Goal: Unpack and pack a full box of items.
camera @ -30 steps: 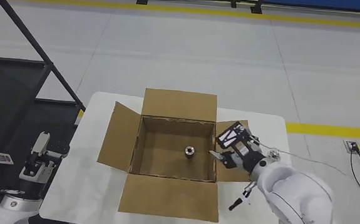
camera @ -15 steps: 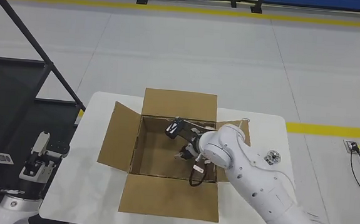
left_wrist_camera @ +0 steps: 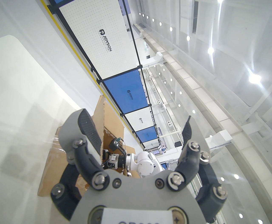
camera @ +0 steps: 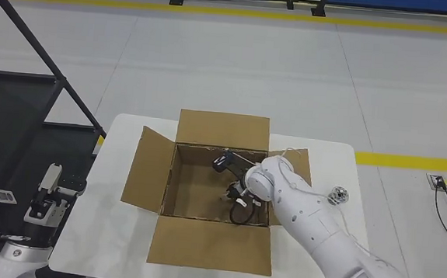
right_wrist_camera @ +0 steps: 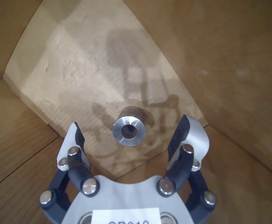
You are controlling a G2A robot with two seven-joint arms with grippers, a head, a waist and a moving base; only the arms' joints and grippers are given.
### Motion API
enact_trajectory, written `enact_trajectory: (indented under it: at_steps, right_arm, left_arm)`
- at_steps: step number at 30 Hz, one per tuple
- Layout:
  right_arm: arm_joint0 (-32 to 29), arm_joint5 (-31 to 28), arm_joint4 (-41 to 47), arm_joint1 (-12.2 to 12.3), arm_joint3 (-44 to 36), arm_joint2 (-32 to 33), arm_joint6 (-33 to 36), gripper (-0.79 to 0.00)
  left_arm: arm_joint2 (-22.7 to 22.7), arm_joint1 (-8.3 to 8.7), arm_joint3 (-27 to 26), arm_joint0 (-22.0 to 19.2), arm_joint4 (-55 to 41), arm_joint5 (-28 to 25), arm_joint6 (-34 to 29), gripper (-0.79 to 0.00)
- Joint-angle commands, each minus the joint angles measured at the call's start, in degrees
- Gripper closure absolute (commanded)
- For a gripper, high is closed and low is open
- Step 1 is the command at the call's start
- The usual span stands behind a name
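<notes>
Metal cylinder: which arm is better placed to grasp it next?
Right: the right end effector, open, hangs inside the box above the metal cylinder. The left end effector sits off beside the table.

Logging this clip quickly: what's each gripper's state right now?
Left gripper: open, holding nothing.
Right gripper: open, empty, over the metal cylinder inside the box.

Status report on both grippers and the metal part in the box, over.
Right gripper in box, jaws open, above upright metal cylinder. Left gripper open, beside table. Path to cylinder unobstructed.
</notes>
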Motion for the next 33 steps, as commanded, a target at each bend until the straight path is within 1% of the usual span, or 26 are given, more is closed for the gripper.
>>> enact_trajectory:
  at_steps: [1, 2, 5, 10, 14, 17, 20, 23, 25, 27, 30, 32, 33]
  right_arm:
    - [0.28, 0.39, -0.32, -0.66, 1.61, -0.52, -0.68, -0.363]
    - [0.39, 0.46, -0.38, -0.99, 2.26, -0.74, -1.06, -0.286]
    - [0.80, 0.36, -0.27, -1.86, 4.09, -1.13, -1.86, 0.000]
    - [1.64, -0.64, -0.40, -2.78, 6.16, -1.33, -2.46, 0.000]
    - [1.81, -2.06, -0.36, -2.92, 5.92, -0.92, -3.15, 0.000]
    - [1.68, -3.35, -0.25, -2.38, 3.94, 0.09, -3.83, 0.000]
    - [1.11, -4.23, -0.94, -0.89, -1.18, 2.07, -4.05, 0.000]
    - [-1.24, -3.19, -3.06, 1.99, -11.40, 6.04, -2.21, 0.000]
    - [-5.25, -1.44, -5.51, 4.81, -22.67, 10.73, 0.99, 0.000]
    - [-12.13, 0.15, -8.94, 8.11, -38.10, 17.78, 5.71, 0.000]
    - [-25.96, 1.25, -13.99, 12.17, -62.77, 30.47, 12.90, 0.000]
    - [-33.76, 2.35, -17.19, 13.66, -74.25, 37.35, 15.12, 0.000]
    - [-36.99, 2.79, -18.21, 14.14, -78.36, 40.19, 15.25, 0.000]
  left_arm:
    - [0.00, 0.00, 0.00, 0.00, 0.00, 0.00, 0.00, -0.785]
    - [0.00, 0.00, 0.00, 0.00, 0.00, 0.00, 0.00, -0.785]
    - [0.00, 0.00, 0.00, 0.00, 0.00, 0.00, 0.00, -0.785]
    - [0.00, 0.00, 0.00, 0.00, 0.00, 0.00, 0.00, -0.785]
    - [0.00, 0.00, 0.00, 0.00, 0.00, 0.00, 0.00, -0.785]
    - [0.00, 0.00, 0.00, 0.00, 0.00, 0.00, 0.00, -0.785]
    - [0.00, 0.00, 0.00, 0.00, 0.00, 0.00, 0.00, -0.785]
    - [0.00, 0.00, 0.00, 0.00, 0.00, 0.00, 0.00, -0.785]
    - [0.00, 0.00, 0.00, 0.00, 0.00, 0.00, 0.00, -0.785]
    - [0.00, 0.00, 0.00, 0.00, 0.00, 0.00, 0.00, -0.785]
    - [0.00, 0.00, 0.00, 0.00, 0.00, 0.00, 0.00, -0.785]
    - [0.00, 0.00, 0.00, 0.00, 0.00, 0.00, 0.00, -0.785]
    - [0.00, 0.00, 0.00, 0.00, 0.00, 0.00, 0.00, -0.785]
